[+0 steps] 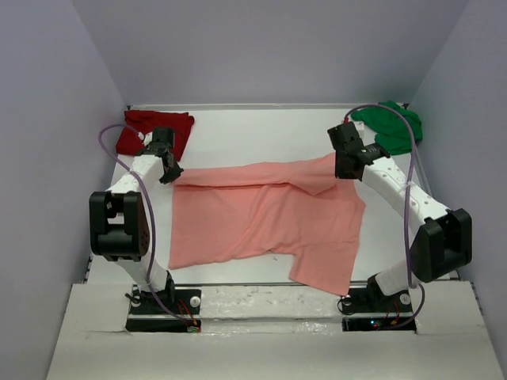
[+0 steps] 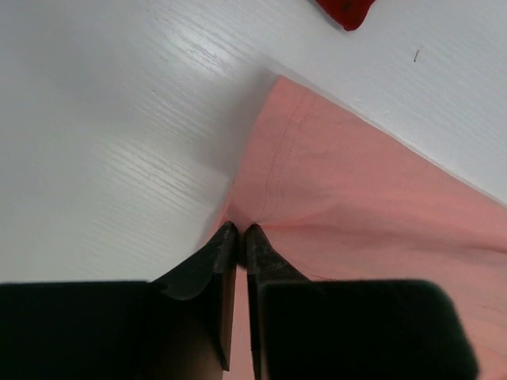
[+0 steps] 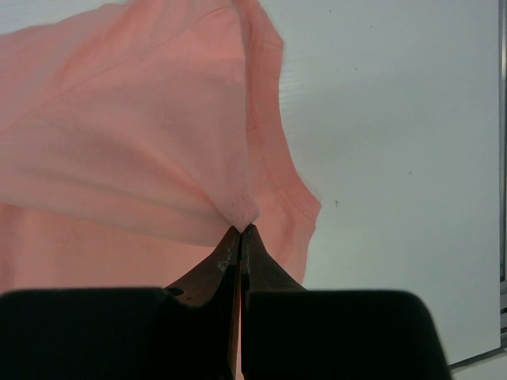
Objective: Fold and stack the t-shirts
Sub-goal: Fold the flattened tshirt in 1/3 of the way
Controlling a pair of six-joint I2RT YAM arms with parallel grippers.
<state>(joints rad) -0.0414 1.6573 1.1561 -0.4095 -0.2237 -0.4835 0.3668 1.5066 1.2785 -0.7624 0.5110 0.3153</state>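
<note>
Seen from above, with twelve o'clock at the far wall, the pink t-shirt point(image 1: 261, 222) lay spread across the middle of the white worktop point(image 1: 261, 138). Its far strip was folded back over itself, so a doubled band ran from nine o'clock across to about two o'clock. The near part of the shirt lay flat. One corner stretched down toward five o'clock, close to the near edge of the worktop and just beside the base of the right arm.

The left gripper point(image 1: 170, 172) sat at the nine o'clock end of the folded band. In the left wrist view its fingers point(image 2: 218, 257) stood almost together with only a thin slit between them. The hemmed edge of the pink cloth puckered into their tips, so it was pinching the shirt.

The right gripper point(image 1: 346, 166) was at about two o'clock, at the other end of the band. In the right wrist view its fingers point(image 3: 214, 261) were pressed tight together on a small peak of pink cloth, and folds fanned out from that peak.

The red t-shirt point(image 1: 154, 127) lay bunched in the ten o'clock corner, near the left gripper but apart from the pink shirt. The green t-shirt point(image 1: 388, 127) lay crumpled in the two o'clock corner, beyond the right gripper.
</note>
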